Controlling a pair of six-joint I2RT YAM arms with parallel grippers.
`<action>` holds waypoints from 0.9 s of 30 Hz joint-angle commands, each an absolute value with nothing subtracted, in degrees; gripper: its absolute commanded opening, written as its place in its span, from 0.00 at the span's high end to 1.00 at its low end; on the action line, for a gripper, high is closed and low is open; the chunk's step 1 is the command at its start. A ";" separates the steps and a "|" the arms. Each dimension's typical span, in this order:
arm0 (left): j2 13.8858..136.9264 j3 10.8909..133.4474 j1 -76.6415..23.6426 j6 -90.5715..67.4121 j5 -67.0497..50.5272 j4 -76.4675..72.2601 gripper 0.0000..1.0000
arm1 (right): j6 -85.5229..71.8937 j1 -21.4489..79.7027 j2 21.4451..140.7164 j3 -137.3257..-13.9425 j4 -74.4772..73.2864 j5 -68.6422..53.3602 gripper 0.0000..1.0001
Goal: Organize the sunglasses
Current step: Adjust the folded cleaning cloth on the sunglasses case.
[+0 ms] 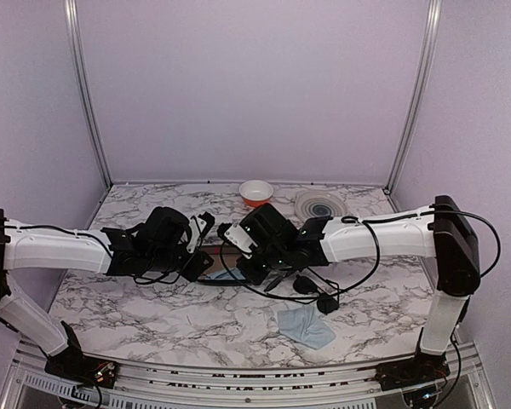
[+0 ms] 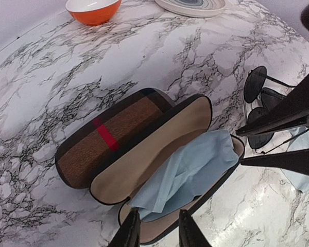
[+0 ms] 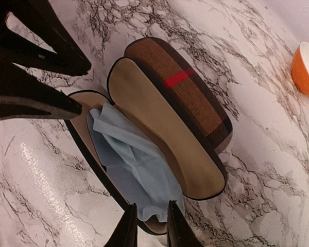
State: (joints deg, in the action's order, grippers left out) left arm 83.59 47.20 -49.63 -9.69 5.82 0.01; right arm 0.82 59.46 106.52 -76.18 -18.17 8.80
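The sunglasses (image 2: 260,103) lie on the bench (image 2: 67,67), outside the open plaid case (image 2: 113,136) and just beside 1 end of it. 1 blue cloth (image 2: 190,172) lies in the case tray. Left claw (image 2: 158,231) — narrow gap, straddling the tray rim. Right claw (image 3: 150,226) — narrow gap, straddling the opposite end. Whether either of the 2 clamps the rim cannot be told.

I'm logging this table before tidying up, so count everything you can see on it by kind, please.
Sunglasses: 2
Plaid cases: 2
Blue cloths: 2
Orange bowl: 1
Striped plate: 1
Total: 8 in view
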 commanded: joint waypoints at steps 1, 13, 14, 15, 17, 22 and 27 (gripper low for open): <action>88.51 51.76 -49.83 -4.15 2.77 3.27 0.73 | -1.77 58.35 108.30 -75.54 -15.76 6.87 0.80; 98.29 58.61 -49.32 -1.97 0.75 7.13 0.73 | -2.58 57.30 109.71 -71.72 -12.98 5.63 0.81; 98.83 59.06 -49.17 -1.72 0.66 7.62 0.73 | -2.63 57.23 109.73 -71.52 -12.81 5.55 0.82; 99.27 59.30 -49.09 -1.49 0.70 8.10 0.73 | -2.55 57.13 109.77 -71.43 -12.69 5.52 0.82; 99.97 59.65 -48.89 -1.10 0.47 8.96 0.73 | -2.52 57.15 109.93 -71.27 -12.58 5.54 0.82; 100.56 59.12 -48.87 -0.65 0.16 10.43 0.73 | -2.40 57.07 110.30 -70.89 -12.17 5.27 0.82; 99.64 57.75 -48.87 0.50 -0.81 10.81 0.70 | -2.30 57.04 110.80 -70.83 -12.08 5.12 0.82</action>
